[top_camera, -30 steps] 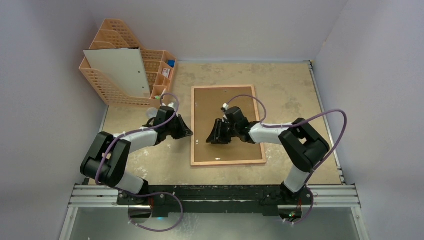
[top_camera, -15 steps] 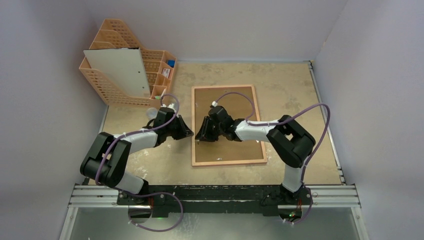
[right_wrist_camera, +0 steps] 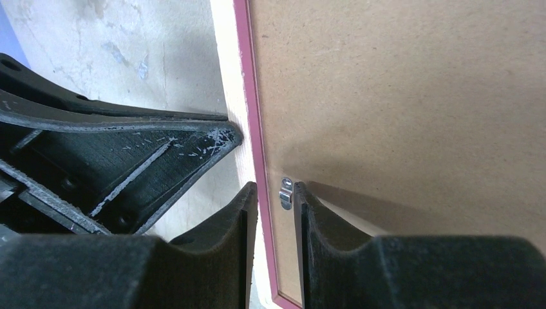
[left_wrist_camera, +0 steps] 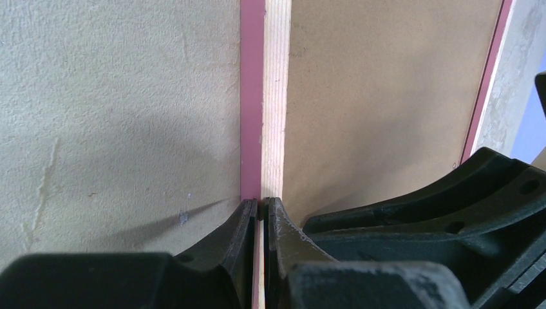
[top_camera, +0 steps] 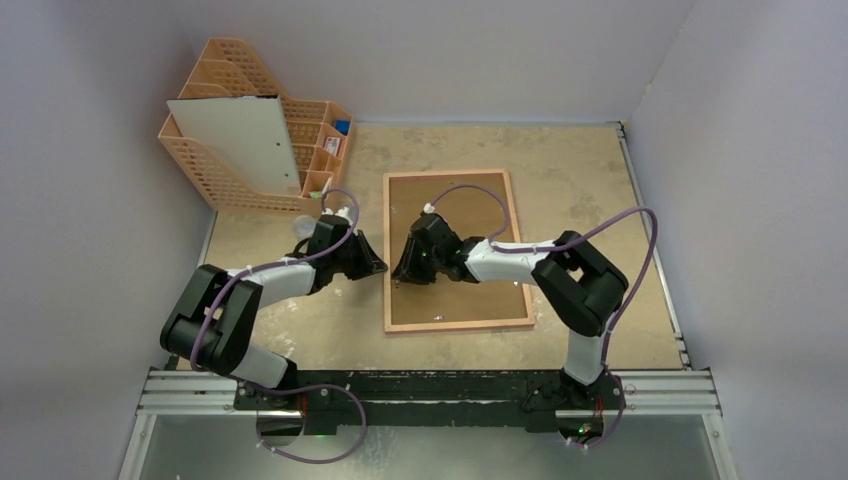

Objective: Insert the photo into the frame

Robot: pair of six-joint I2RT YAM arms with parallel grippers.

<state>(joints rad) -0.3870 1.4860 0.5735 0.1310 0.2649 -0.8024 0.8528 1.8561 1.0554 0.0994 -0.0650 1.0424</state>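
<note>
The frame (top_camera: 460,326) lies back up on the table with the brown backing board (top_camera: 470,300) in it. My left gripper (top_camera: 375,265) is shut on the frame's left rim (left_wrist_camera: 275,96), one finger on each side of it (left_wrist_camera: 259,203). My right gripper (top_camera: 400,272) hovers low over the same rim, opposite the left one. Its jaws are narrowly open (right_wrist_camera: 273,190) around the pink inner edge and a small metal tab (right_wrist_camera: 285,193). The photo's picture side is out of view. A white sheet (top_camera: 235,140) leans in the rack; I cannot tell if it is the photo.
An orange mesh file rack (top_camera: 215,170) stands at the back left, with small items in its side cubbies (top_camera: 335,140). Grey walls close in the table on the left, back and right. The right arm's purple cable (top_camera: 480,195) loops over the backing board.
My right gripper has moved a little left over the backing board to the frame's left rim, close to the left gripper. The left gripper and the frame have not moved.
</note>
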